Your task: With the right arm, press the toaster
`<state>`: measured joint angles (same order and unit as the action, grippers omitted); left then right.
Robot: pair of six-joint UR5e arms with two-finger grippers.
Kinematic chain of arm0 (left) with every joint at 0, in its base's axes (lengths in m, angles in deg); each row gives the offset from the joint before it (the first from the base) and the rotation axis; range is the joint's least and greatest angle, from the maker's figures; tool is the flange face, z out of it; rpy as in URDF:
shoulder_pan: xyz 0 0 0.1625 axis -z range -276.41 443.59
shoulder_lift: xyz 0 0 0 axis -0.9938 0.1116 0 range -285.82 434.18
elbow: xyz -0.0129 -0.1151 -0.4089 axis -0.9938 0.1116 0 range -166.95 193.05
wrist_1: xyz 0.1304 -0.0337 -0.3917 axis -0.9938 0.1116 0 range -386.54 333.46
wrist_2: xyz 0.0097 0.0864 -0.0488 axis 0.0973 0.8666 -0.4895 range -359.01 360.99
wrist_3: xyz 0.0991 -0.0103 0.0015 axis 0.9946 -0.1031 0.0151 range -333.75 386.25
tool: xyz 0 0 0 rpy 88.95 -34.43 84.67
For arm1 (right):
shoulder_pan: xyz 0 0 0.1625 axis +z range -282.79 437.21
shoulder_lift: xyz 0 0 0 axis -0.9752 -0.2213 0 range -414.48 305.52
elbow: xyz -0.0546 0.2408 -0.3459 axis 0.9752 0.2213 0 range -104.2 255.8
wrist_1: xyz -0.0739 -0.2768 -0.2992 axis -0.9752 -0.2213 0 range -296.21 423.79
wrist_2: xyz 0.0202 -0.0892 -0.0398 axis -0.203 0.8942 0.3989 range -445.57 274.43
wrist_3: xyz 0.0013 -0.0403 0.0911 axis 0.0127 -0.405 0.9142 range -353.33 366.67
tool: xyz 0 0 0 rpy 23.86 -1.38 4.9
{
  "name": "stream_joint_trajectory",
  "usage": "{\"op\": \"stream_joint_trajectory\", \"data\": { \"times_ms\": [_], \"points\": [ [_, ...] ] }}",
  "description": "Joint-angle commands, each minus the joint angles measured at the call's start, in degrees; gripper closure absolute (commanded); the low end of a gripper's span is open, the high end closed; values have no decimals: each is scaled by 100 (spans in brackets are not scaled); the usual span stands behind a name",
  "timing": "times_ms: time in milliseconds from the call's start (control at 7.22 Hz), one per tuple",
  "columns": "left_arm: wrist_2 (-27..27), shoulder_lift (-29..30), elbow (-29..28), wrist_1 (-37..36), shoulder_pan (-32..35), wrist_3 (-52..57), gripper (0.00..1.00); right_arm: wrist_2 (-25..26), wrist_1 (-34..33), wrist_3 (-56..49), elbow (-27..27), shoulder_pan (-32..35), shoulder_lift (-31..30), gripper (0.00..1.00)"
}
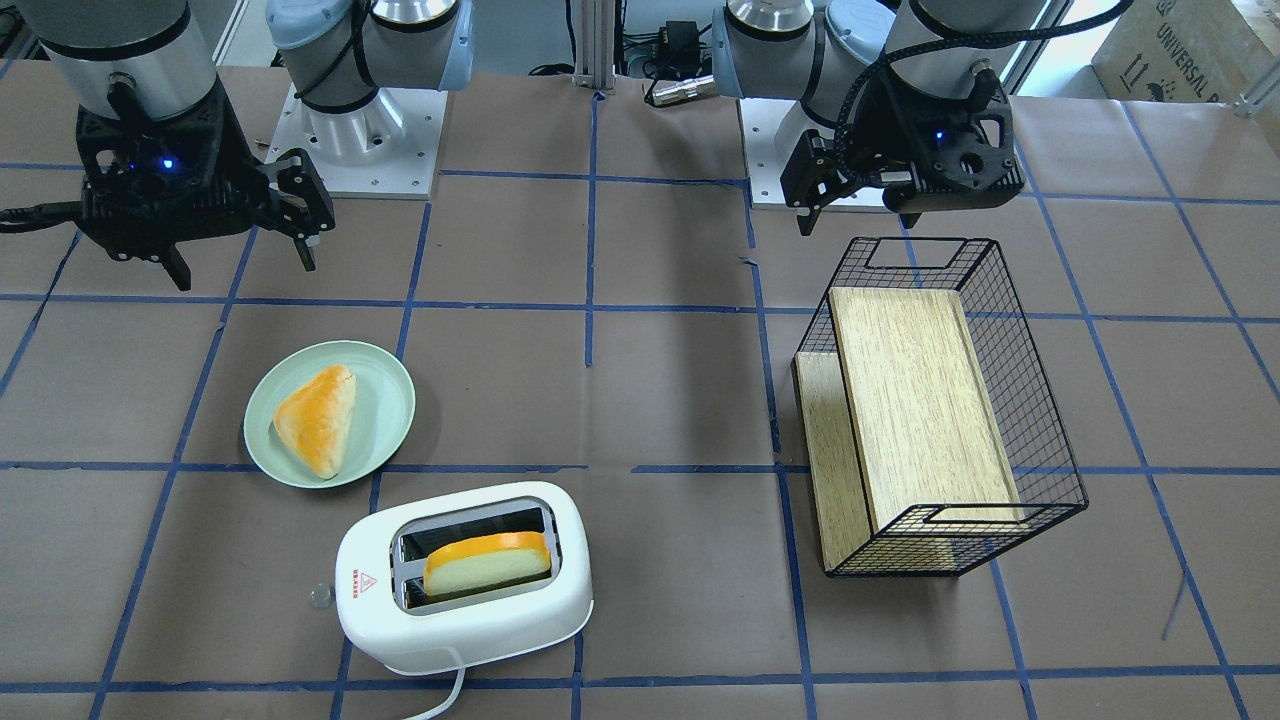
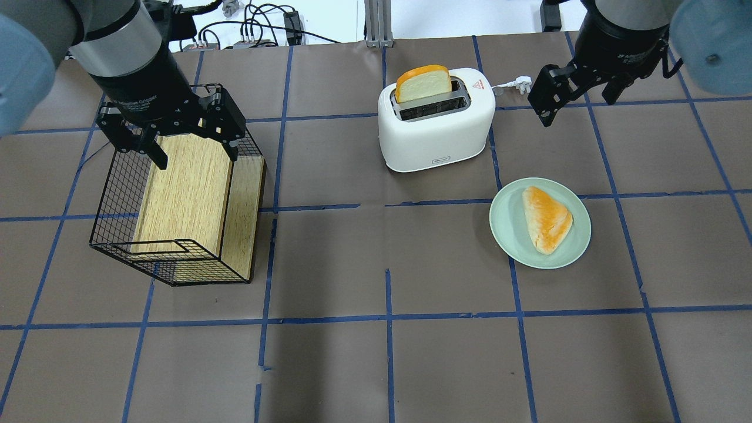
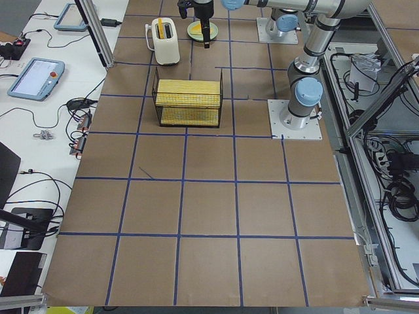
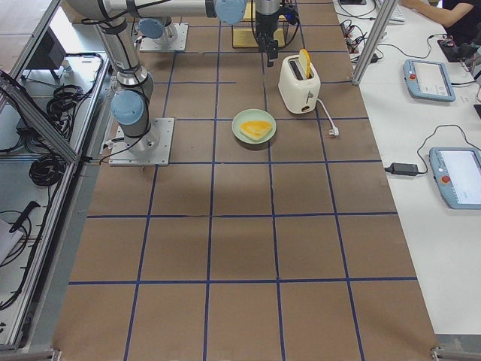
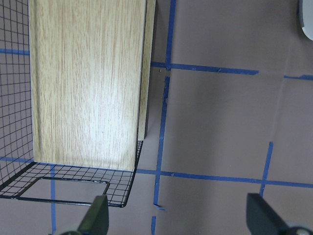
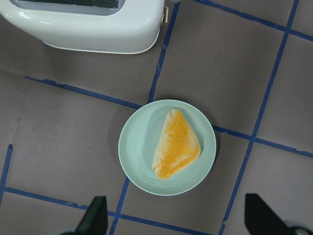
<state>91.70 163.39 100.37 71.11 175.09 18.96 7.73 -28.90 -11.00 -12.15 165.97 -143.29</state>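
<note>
Far left on the overhead view, the left gripper [image 2: 192, 151] hangs over the wire basket [image 2: 117, 194]. Its fingers are spread wide and hold nothing, and its wrist camera looks down on the wooden board [image 5: 88, 83] inside the mesh.

Centre of the table now: the white toaster [image 2: 437, 132] stands upright on the brown paper, red triangle mark on its top. A slice of bread [image 2: 423, 83] sticks up from the slot farther from the robot.

Just right of it is the right gripper [image 2: 578, 103] — prongs wide apart, nothing between them, up in the air and clear of the toaster. Its wrist view shows both fingertips [image 6: 95, 218] far apart, the green plate [image 6: 137, 161] below them and the toaster's rounded edge at the top of the frame. On that plate sits a triangular pastry [image 2: 546, 218], near the toaster but not touching it.
</note>
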Motion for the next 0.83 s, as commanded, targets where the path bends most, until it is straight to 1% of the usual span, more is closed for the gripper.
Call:
{"op": "stream_joint_trajectory", "data": {
  "times_ms": [0, 138, 277, 415, 692],
  "points": [
    [0, 0, 4, 0, 0, 0, 0, -66, -11, 10, -46, -34, 3, 0],
    [0, 0, 4, 0, 0, 0, 0, -319, -20, 71, -64, -51, 3, 0],
    [0, 0, 4, 0, 0, 0, 0, -470, -81, 263, -64, -60, 21, 0],
    [0, 0, 4, 0, 0, 0, 0, -471, -82, 534, -38, -121, 30, 0],
    [0, 0, 4, 0, 0, 0, 0, -445, -64, 511, -47, -201, 38, 0]
  ]
}}
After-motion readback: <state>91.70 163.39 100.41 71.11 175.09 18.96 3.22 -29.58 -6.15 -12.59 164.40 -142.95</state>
